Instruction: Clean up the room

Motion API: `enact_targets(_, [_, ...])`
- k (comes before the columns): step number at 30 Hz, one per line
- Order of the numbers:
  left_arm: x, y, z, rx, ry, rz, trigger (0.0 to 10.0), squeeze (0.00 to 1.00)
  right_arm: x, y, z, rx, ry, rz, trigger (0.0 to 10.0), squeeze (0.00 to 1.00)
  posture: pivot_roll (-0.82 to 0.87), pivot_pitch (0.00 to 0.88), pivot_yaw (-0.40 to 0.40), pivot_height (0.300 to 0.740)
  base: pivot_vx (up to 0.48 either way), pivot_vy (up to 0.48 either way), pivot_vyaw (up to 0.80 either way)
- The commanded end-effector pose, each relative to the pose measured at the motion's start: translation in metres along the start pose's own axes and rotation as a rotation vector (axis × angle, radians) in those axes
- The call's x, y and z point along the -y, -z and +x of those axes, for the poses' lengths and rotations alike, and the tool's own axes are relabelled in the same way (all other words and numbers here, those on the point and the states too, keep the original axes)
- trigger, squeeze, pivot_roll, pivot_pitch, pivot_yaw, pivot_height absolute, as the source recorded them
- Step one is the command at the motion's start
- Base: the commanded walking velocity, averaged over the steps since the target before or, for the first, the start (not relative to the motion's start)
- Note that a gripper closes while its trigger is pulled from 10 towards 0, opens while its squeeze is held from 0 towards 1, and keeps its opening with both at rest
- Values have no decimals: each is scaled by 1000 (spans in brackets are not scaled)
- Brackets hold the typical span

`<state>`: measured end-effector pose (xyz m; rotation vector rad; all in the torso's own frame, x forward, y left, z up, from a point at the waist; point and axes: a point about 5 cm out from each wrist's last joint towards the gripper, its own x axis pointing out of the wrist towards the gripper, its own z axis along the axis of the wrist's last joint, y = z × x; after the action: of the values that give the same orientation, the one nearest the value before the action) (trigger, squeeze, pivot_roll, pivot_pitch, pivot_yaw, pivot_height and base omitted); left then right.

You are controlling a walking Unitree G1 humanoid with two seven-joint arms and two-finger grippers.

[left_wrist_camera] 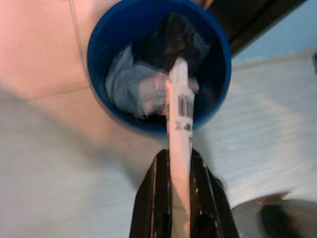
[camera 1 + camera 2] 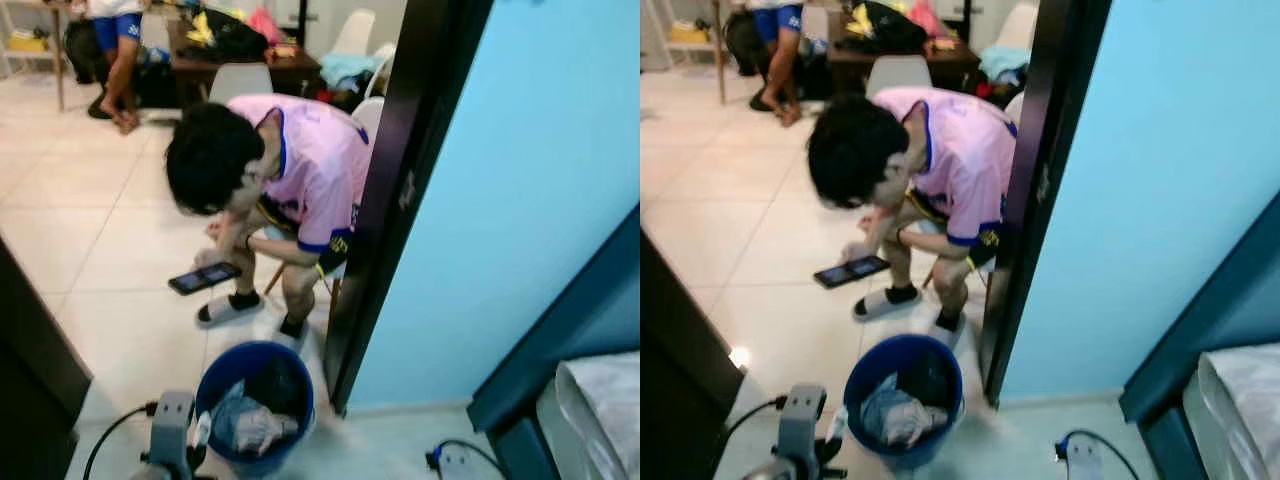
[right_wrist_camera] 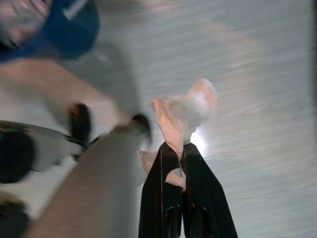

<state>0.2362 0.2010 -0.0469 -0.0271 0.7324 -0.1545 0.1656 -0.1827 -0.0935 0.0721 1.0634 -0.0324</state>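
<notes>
A blue bucket (image 2: 228, 358) stands on the pale floor by the dark door frame, with grey cloth and dark rubbish (image 1: 138, 84) inside. My left gripper (image 1: 179, 156) is shut on a white tube with a barcode (image 1: 179, 104), whose tip reaches over the bucket's near rim (image 1: 148, 126). The left arm (image 2: 170, 430) is low beside the bucket. My right gripper (image 3: 181, 148) is shut on a crumpled white tissue (image 3: 184, 110) above the floor, to the right of the bucket. The right wrist (image 2: 452, 464) sits at the bottom edge.
A person in a pink shirt (image 2: 320, 165) sits bent forward just beyond the bucket, holding a phone (image 2: 204, 277). Another person (image 2: 118, 60) stands far back by a cluttered table (image 2: 250, 55). A blue wall (image 2: 520, 200) and a bed corner (image 2: 600, 410) are at the right.
</notes>
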Motion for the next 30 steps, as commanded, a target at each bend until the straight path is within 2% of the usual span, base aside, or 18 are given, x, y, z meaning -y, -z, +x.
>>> enact_targets(1, [7, -5, 4, -4, 17, 38, 10000, 0, 13, 8, -2, -28, 37, 6, 10000, 0, -51, 34, -47, 740, 0, 0, -775])
enact_targets(2, [8, -7, 4, 1, 9, 85, 10000, 0, 13, 7, -2, -16, 40, 9, 10000, 0, -56, 34, -48, 740, 0, 0, -775])
enact_targets(4, [8, -8, 4, 4, 8, 96, 10000, 0, 12, 6, -2, -13, 40, 10, 10000, 0, -56, 34, -48, 740, 0, 0, -775])
enact_targets(6, [-1, -6, 3, -19, -80, 168, 10000, 0, 11, 5, -2, -8, 39, 9, 10000, 0, -64, 35, -49, 740, 0, 0, 0])
enact_targets(7, [-5, -5, 1, -28, -128, 178, 10000, 0, 11, 5, -2, -8, 39, 10, 10000, 0, -64, 36, -50, 740, 0, 0, 0])
enact_targets(11, [-10, -1, 0, -47, -180, 192, 10000, 0, 11, 5, -2, -7, 38, 8, 10000, 0, -64, 37, -49, 740, 0, 0, 0])
enact_targets(14, [-7, 1, 0, -50, -179, 199, 10000, 0, 11, 5, -2, -6, 37, 2, 10000, 0, -67, 41, -48, 740, 0, 0, 0])
enact_targets(20, [-3, -6, 2, -4, -181, 201, 10000, 0, 10, 5, -2, -3, 36, -4, 10000, 0, -92, 49, -49, 740, 0, 0, 0])
enact_targets(21, [-2, -17, 4, 45, -189, 201, 10000, 275, 10, 5, -2, -2, 37, -9, 10000, 0, -106, 55, -51, 740, 0, 0, 0])
enact_targets(22, [-1, -28, 6, 90, -193, 197, 10000, 949, 11, 5, -2, 0, 37, -14, 10000, 0, -111, 57, -53, 740, 0, 0, 0])
enact_targets(24, [-1, -28, 6, 90, -193, 197, 10000, 949, 11, 5, -2, 0, 37, -14, 10000, 0, -111, 57, -53, 740, 0, 0, 0])
enact_targets(25, [1, -37, 8, 120, -194, 193, 10000, 1000, 12, 6, -2, 1, 39, -18, 10000, 0, -122, 62, -57, 740, 0, 0, 0])
enact_targets(30, [1, -51, 11, 136, -207, 216, 10000, 1000, 20, 8, -4, -2, 57, -20, 10000, 0, -147, 67, -56, 740, 0, 0, 0])
